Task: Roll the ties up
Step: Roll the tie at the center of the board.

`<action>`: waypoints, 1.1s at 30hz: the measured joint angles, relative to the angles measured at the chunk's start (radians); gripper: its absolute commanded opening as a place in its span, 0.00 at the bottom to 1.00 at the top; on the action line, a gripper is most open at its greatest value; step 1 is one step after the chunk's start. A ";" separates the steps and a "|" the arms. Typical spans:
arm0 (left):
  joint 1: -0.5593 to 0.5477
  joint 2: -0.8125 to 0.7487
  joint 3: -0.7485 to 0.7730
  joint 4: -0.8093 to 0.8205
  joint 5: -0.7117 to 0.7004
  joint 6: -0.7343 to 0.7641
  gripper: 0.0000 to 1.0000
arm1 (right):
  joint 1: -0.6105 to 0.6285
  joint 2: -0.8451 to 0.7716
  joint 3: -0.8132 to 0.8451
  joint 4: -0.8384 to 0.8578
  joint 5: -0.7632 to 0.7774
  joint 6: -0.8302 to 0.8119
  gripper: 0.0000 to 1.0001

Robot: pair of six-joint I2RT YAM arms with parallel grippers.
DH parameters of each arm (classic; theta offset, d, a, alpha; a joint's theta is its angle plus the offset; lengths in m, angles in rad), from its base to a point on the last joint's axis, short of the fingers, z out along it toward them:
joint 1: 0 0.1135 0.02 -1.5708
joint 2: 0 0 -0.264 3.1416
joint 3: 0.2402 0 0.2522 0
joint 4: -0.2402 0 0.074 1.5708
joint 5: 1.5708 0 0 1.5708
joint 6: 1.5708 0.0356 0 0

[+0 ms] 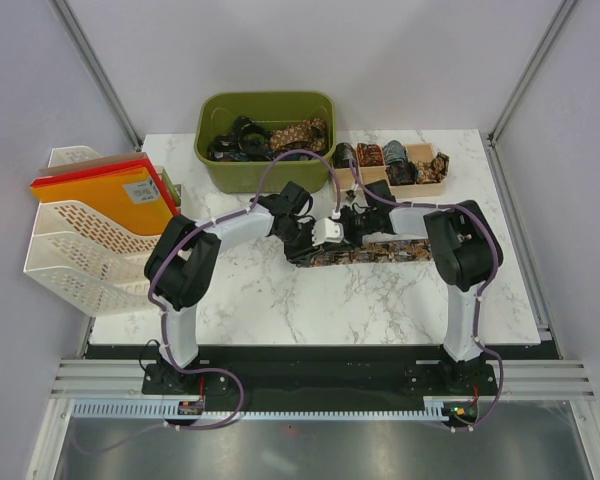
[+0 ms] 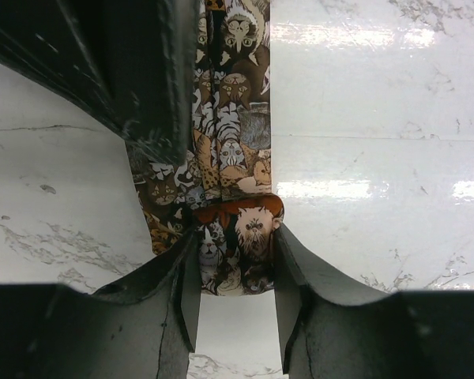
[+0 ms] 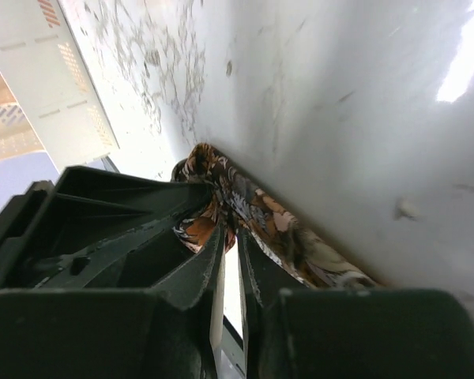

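Observation:
A dark tie [image 1: 390,252] with a brown-gold cat print lies flat across the middle of the marble table. My left gripper [image 1: 302,238] is at its left end. In the left wrist view the fingers straddle the folded-over tie end [image 2: 237,237] and touch it on both sides, so the left gripper [image 2: 237,260] is shut on it. My right gripper [image 1: 352,228] is close beside it. In the right wrist view its jaws [image 3: 231,229] are almost closed and the tips are just above the tie, with no fabric between them. The right gripper's black body [image 2: 134,79] fills the upper left of the left wrist view.
A green bin [image 1: 265,178] holding several loose ties stands at the back. A cardboard tray [image 1: 428,187] with rolled ties is at the back right. A white rack [image 1: 75,245] with orange folders [image 1: 100,198] stands off the table's left edge.

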State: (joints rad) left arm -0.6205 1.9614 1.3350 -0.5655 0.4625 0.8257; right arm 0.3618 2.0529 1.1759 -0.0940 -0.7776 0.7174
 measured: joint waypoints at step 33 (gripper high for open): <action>0.045 -0.016 -0.024 0.000 0.048 0.019 0.20 | -0.017 0.013 0.127 -0.127 0.062 -0.196 0.29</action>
State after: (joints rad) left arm -0.5755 1.9457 1.3113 -0.5652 0.5110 0.8448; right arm 0.3447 2.0655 1.3033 -0.2211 -0.7158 0.5209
